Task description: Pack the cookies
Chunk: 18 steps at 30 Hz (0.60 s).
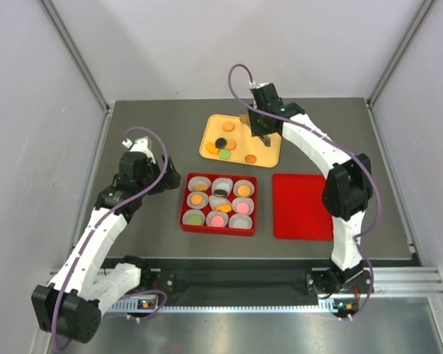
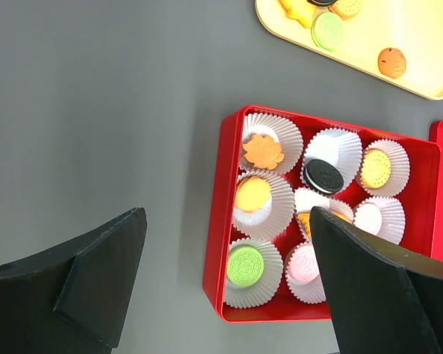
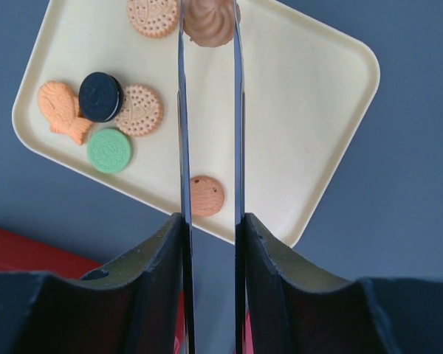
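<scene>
Pinching a brown cookie (image 3: 210,26) over the tray (image 3: 303,110), the right end effector (image 1: 263,137) had the red box (image 1: 219,231) leftward, nearer the released left end effector (image 2: 227,221).

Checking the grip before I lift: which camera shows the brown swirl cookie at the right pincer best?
Right wrist: the brown swirl cookie sits large between the fingertips of the right pincer, over the yellow tray. Top external shows at most a speck under the pincer; left wrist misses it.

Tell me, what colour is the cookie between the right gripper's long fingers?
The swirl cookie is brown, with ridges; the right wrist view shows it best.
</scene>
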Available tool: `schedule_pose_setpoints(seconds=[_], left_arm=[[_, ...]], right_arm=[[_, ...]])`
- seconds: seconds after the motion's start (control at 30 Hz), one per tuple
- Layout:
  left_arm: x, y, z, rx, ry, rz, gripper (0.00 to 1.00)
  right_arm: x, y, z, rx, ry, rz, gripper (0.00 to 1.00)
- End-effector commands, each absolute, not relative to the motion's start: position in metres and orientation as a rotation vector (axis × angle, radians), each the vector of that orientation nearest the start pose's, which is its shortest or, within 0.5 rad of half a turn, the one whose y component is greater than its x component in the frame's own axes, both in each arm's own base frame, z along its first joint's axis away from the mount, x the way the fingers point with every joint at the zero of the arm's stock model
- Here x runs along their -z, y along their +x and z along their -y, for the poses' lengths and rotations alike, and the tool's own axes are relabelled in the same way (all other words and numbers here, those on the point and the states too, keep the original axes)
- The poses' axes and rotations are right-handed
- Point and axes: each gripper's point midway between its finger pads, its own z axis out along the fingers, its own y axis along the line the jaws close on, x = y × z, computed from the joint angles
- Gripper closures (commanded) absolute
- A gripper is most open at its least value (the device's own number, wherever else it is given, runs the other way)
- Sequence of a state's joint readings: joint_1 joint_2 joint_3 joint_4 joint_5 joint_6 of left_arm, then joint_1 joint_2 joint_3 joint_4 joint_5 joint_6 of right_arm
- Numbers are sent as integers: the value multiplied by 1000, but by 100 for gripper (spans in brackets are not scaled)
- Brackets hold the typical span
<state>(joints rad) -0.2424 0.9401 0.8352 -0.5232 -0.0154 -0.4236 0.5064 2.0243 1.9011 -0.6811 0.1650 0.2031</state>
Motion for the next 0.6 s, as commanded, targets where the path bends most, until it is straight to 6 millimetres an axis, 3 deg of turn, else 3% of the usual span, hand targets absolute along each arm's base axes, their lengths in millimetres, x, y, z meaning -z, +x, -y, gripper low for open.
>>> schedule_pose_setpoints(seconds=[0.0,0.07,0.1,0.17,0.2,0.23,0.27,0.3,0.33,0.37,0.4,0.43,0.47,0.53,0.57], left_arm=[[-194,290,86,372,-202,-2151,4],[-195,290,86,375,-201,-2148,4],[-195,290,86,374,-201,-2149,4],[-195,290,86,377,-202,-2148,4],[-195,289,86,378,-202,-2147,4],[-196,289,86,379,-202,-2144,4],[-195,289,86,378,-202,-2145,4],[-195,289,86,381,-202,-2145,4],[-196,289,86,381,-202,-2144,4],[-195,289,86,381,-202,-2144,4],[-195,289,86,380,-203,-2147,4],[-195,290,86,381,-202,-2145,4],[-194,290,87,379,-203,-2150,4],[-194,289,91,410,-186,-2154,4],[-194,289,92,414,-183,-2158,4]], right_arm=[[-220,467,-228,-181,-232,-2259,65],[-218,457,-226,-200,-238,-2273,66],[-229,449,-226,-221,-240,-2257,66],[-222,436,-225,-244,-251,-2273,66],[-236,426,-225,-273,-258,-2246,66],[-224,417,-222,-272,-261,-2271,66],[-225,410,-221,-280,-261,-2270,66],[-237,399,-222,-312,-274,-2247,66],[-226,388,-219,-312,-280,-2270,66],[-226,380,-218,-322,-282,-2271,66],[-238,370,-217,-348,-284,-2240,66],[-227,356,-220,-375,-308,-2267,66],[-236,346,-218,-395,-309,-2245,66],[-226,325,-223,-420,-340,-2265,66],[-234,315,-222,-438,-345,-2244,66]])
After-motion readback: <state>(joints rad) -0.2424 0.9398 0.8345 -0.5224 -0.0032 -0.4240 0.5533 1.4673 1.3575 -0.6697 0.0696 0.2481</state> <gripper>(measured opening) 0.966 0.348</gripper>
